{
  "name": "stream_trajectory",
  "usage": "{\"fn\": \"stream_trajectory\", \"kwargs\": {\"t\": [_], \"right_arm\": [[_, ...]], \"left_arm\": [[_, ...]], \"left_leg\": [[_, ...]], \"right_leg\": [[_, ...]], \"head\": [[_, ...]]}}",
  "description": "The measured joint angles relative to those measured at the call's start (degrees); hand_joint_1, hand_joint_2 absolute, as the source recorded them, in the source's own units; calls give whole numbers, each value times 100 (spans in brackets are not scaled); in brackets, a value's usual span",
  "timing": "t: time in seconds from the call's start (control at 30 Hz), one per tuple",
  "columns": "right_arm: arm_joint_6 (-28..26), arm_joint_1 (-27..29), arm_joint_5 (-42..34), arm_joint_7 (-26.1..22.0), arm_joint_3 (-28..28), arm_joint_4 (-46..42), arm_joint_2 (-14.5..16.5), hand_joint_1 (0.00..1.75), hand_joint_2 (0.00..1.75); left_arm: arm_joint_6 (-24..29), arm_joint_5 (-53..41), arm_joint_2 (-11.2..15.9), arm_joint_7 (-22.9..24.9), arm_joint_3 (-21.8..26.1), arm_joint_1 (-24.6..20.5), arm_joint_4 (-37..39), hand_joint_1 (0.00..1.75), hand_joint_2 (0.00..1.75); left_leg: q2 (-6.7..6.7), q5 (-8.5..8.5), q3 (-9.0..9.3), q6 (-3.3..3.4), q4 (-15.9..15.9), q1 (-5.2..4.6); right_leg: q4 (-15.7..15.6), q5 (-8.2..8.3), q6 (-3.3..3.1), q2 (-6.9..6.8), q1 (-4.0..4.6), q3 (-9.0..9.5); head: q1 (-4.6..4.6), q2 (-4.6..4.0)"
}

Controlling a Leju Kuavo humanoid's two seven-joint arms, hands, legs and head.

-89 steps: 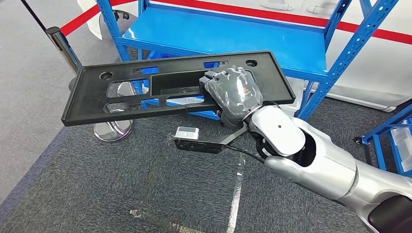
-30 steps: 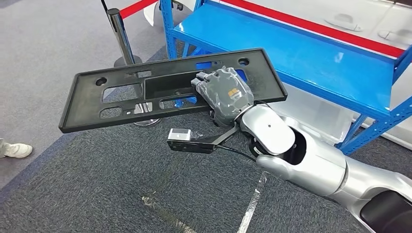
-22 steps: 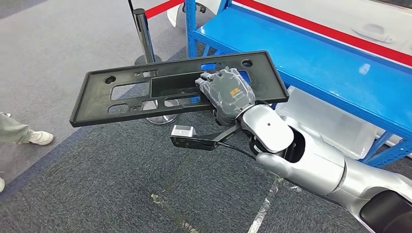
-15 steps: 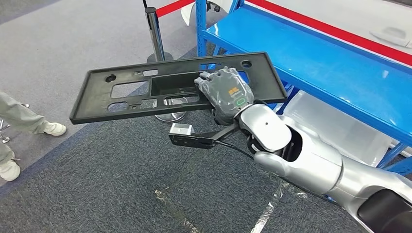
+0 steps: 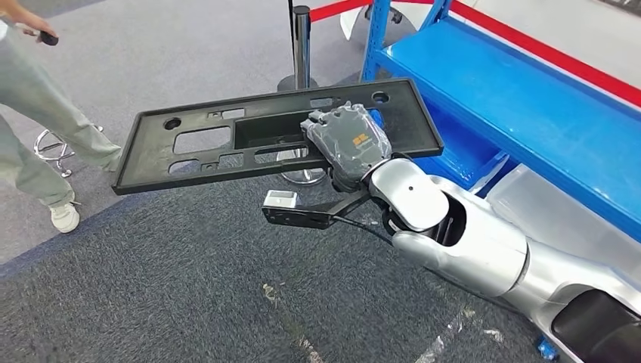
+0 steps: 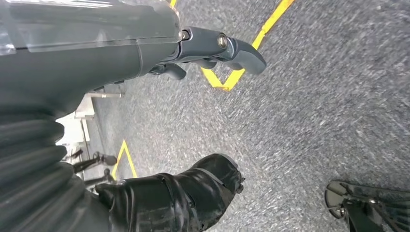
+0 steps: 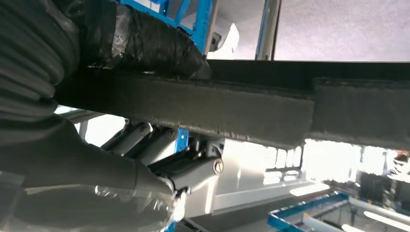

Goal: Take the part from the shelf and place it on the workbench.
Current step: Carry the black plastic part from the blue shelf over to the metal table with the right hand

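The part is a long flat black plastic panel (image 5: 219,140) with several cut-outs, held level above the carpet in the head view. My right hand (image 5: 351,144) grips its near long edge toward the right end, fingers curled over the rim. In the right wrist view the panel's edge (image 7: 251,104) runs across, clamped between the thumb (image 7: 145,43) and the fingers (image 7: 164,145). My left hand (image 6: 145,48) hangs above the grey floor in the left wrist view, its fingers (image 6: 232,48) apart and holding nothing.
A blue metal shelf (image 5: 529,106) stands to the right behind the panel. A chrome stanchion (image 5: 302,45) with a red belt rises beyond it. A person's legs (image 5: 38,113) are at the left edge. Yellow tape lines (image 6: 232,77) mark the floor.
The whole scene has slid rightward as my view turns left: the shelf and the stanchion have shifted right, and more of a person has come into view. The panel stays gripped in my right hand.
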Motion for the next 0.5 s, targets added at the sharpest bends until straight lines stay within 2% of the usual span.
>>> {"fn": "stream_trajectory", "kwargs": {"t": [0.07,0.1,0.13,0.17,0.2,0.23,0.3,0.37,0.43,0.47,0.5], "right_arm": [[-25,12,0,0,-2,20,-1,175,175],[-34,31,0,0,-2,33,-1,175,175],[-39,55,0,0,-1,48,0,175,175],[-40,76,0,0,0,65,1,175,175],[-40,87,0,1,1,81,1,175,175],[-42,90,0,1,1,95,1,175,175],[-44,84,1,1,0,117,3,175,175],[-50,80,1,-6,0,131,21,175,175],[-54,81,1,-12,0,149,42,175,175],[-54,81,1,-9,0,159,51,175,175],[-56,75,2,-4,-1,168,63,175,175]], "left_arm": [[-4,-11,-1,4,0,-9,0,0,175],[-7,-15,0,7,0,-15,0,0,175],[-10,-17,1,11,0,-19,0,0,175],[-13,-18,1,14,0,-19,0,0,175],[-15,-18,1,17,0,-17,0,0,175],[-16,-19,1,20,0,-16,0,0,175],[-16,-19,4,23,0,-16,0,0,175],[-16,-18,13,25,0,-20,0,0,175],[-17,-15,21,23,0,-8,1,0,175],[-18,-13,22,18,0,4,1,0,175],[-18,-7,22,11,0,10,1,0,175]], "left_leg": [[-87,15,25,37,-26,23],[-138,15,23,46,-21,23],[-202,12,22,45,-14,24],[-272,5,20,40,-1,29],[-342,-6,19,28,20,37],[-408,-22,18,11,47,46],[-535,-70,-18,-54,139,63],[-645,-87,-89,-125,202,78],[-742,-66,-135,-180,197,100],[-689,-79,-158,-204,223,99],[-567,-132,-209,-227,312,90]], "right_leg": [[655,-345,25,221,-18,-293],[1026,-493,33,267,-24,-474],[1282,-554,44,285,-31,-606],[1339,-507,52,292,-41,-651],[1177,-359,57,300,-55,-588],[873,-161,60,321,-70,-453],[196,89,64,522,-111,-130],[-70,111,54,684,-117,4],[-62,118,6,608,-103,0],[-73,124,-25,550,-106,7],[-86,129,-60,490,-114,17]], "head": [[33,0],[41,0],[44,0],[44,0],[44,0],[45,0],[45,0],[44,0],[45,0],[42,0],[33,0]]}}
